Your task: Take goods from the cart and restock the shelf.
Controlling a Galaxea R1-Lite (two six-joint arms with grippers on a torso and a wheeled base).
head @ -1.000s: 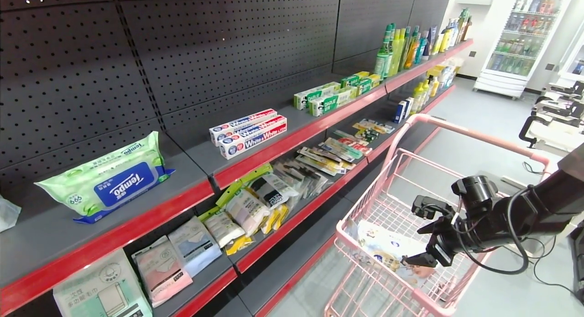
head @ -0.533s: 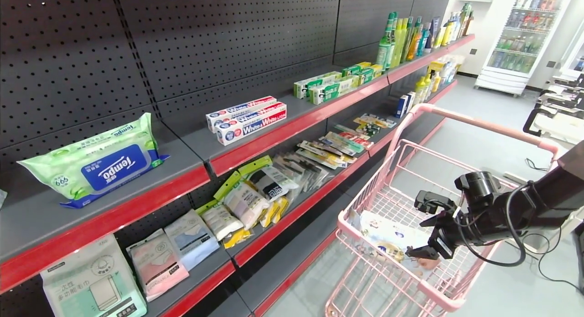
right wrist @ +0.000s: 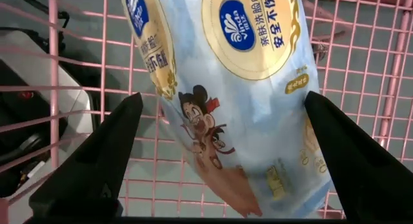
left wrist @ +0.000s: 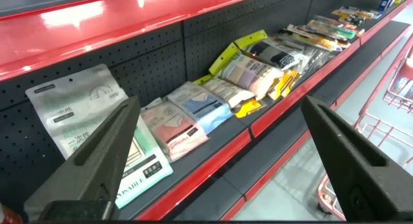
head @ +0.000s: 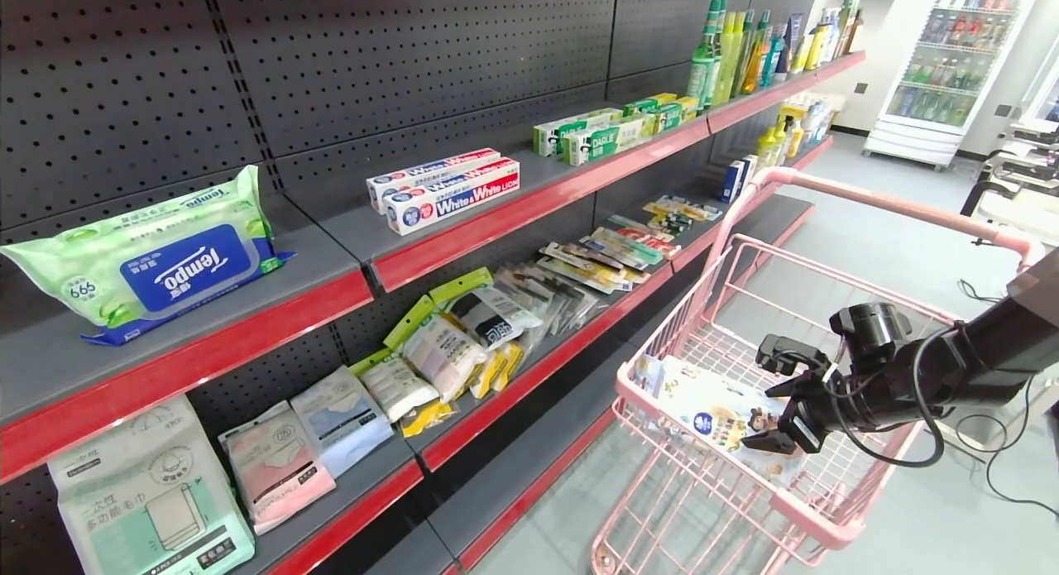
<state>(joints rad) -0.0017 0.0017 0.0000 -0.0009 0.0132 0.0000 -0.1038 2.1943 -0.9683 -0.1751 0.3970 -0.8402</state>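
A white and blue wipes pack [head: 710, 411] with cartoon print lies in the pink cart [head: 895, 208] at the right. My right gripper [head: 773, 405] hangs inside the cart just over the pack's near end, open. In the right wrist view the pack [right wrist: 258, 75] lies between the wide-spread fingers [right wrist: 90, 166] of the right gripper [right wrist: 222, 166], above the cart's wire floor. My left gripper [left wrist: 219, 159] is open and holds nothing, facing the lower shelf [left wrist: 213, 161] with its flat packs.
The upper shelf [head: 331, 256] holds a green wipes pack [head: 149, 265], toothpaste boxes [head: 447, 190] and bottles [head: 736, 45] farther along. Bare board lies between the green pack and the toothpaste. Lower shelves carry several flat packs [head: 447, 352]. A drinks fridge [head: 943, 62] stands behind.
The whole head view has shifted, so the camera moved. The right gripper stays open over the wipes pack in the cart, and more of the pack's printed face shows now.
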